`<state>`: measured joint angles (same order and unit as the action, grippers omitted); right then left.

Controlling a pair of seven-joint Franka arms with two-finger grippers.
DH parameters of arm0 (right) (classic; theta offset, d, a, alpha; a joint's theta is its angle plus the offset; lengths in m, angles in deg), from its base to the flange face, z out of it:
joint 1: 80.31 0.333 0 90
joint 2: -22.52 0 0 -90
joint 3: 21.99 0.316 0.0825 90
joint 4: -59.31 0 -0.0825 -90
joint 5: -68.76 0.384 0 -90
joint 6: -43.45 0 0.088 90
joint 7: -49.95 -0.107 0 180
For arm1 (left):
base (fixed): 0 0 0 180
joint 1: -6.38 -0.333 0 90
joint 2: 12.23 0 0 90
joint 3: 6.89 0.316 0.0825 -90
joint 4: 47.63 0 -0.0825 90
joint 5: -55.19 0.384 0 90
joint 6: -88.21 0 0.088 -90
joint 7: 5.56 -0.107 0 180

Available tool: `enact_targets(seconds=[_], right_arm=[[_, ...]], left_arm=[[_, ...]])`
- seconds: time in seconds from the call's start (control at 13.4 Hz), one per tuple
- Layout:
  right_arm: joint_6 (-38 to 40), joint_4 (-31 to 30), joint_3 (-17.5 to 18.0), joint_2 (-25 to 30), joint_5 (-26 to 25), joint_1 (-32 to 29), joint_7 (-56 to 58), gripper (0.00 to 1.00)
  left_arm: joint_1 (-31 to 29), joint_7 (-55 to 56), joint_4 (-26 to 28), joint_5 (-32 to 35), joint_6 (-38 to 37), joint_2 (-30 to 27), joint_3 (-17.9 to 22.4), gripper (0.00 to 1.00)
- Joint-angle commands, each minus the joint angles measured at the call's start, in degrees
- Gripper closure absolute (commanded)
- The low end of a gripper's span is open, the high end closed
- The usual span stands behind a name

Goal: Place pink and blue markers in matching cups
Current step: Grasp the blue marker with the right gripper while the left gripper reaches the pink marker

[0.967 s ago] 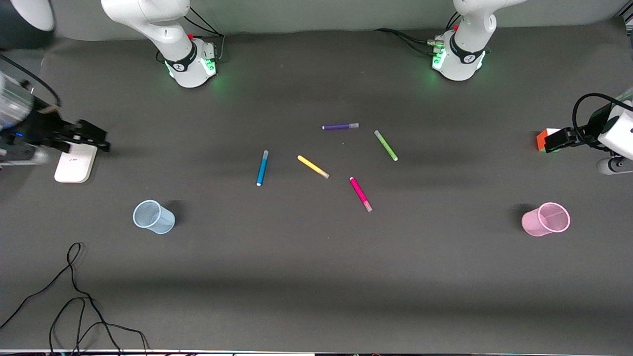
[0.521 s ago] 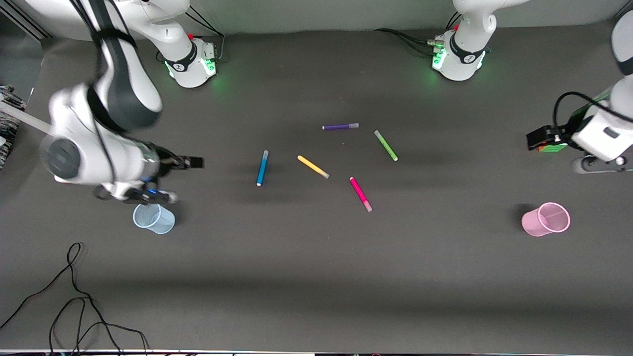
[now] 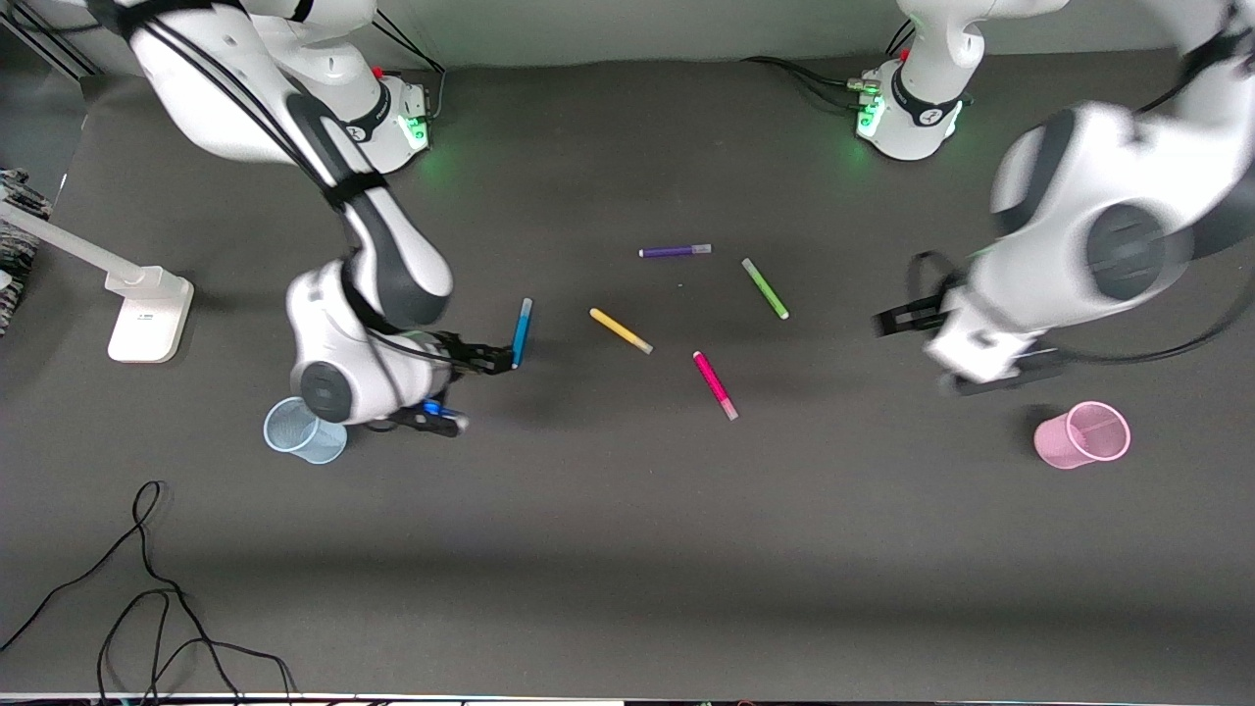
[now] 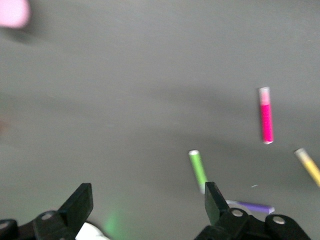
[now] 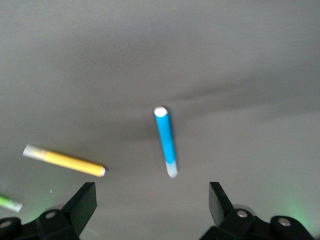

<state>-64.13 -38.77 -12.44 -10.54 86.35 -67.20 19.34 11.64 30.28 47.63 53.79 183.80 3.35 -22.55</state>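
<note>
Big swing since a second ago: both arms were parked out at the table ends, and now the right gripper (image 3: 495, 359) is hung over the white-tipped end of the blue marker (image 3: 521, 333), fingers spread wide with nothing held, while the left gripper (image 3: 897, 322) is brought in over bare mat near the pink cup (image 3: 1082, 434), also wide open and empty. The pink marker (image 3: 714, 384) is left flat mid-table, nearer the front camera than the yellow marker (image 3: 621, 330), green marker (image 3: 765, 288) and purple marker (image 3: 675, 251), all lying apart. The blue cup (image 3: 304, 430) is partly covered by the right wrist, and plenty of open mat is left toward the front edge.
</note>
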Motion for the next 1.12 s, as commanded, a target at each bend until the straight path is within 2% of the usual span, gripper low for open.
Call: enact_targets(seconds=[0.0,0.07,0.15,0.3,0.37,0.6,0.82,0.89,1.04], right_arm=[[-3.41,1.76,0.39,-4.81,1.66,-0.63,-1.56,0.02],[-4.47,1.58,0.47,-5.87,2.09,-0.63,-1.82,0.04],[-5.18,1.23,0.48,-6.84,3.23,-0.63,-1.82,0.1],[-5.18,0.53,0.48,-7.37,4.21,-0.37,-1.82,0.28],[-5.18,0.26,0.48,-7.46,4.21,-0.28,-1.82,0.34],[-7.19,-0.79,0.48,-8.42,4.21,-0.28,-1.82,0.49],[-9.14,-1.5,0.48,-8.6,4.21,-0.28,-1.74,0.95],[-9.14,-1.58,0.48,-8.6,4.21,-0.37,-1.74,1.0],[-8.61,-1.5,0.48,-8.52,4.21,-0.37,-1.82,1.0]], left_arm=[[6.51,11.33,-8.93,0.08,1.08,11.01,0.89,0.01],[7.92,12.93,-10.0,-0.1,2.74,13.66,0.89,0.01],[9.06,14.33,-10.01,-0.45,5.54,15.34,0.89,0.01],[12.31,21.6,-9.74,-0.1,10.82,19.03,0.89,0.01],[13.55,24.95,-9.83,-0.1,12.41,20.61,0.89,0.01],[13.73,31.38,-9.57,-0.8,16.28,24.31,0.89,0.02],[15.92,39.11,-8.08,-1.68,22.61,25.81,0.89,0.03],[16.19,39.83,-7.81,-1.51,23.15,26.42,0.89,0.04],[16.19,40.01,-7.02,-1.5,23.41,26.69,0.89,0.06]])
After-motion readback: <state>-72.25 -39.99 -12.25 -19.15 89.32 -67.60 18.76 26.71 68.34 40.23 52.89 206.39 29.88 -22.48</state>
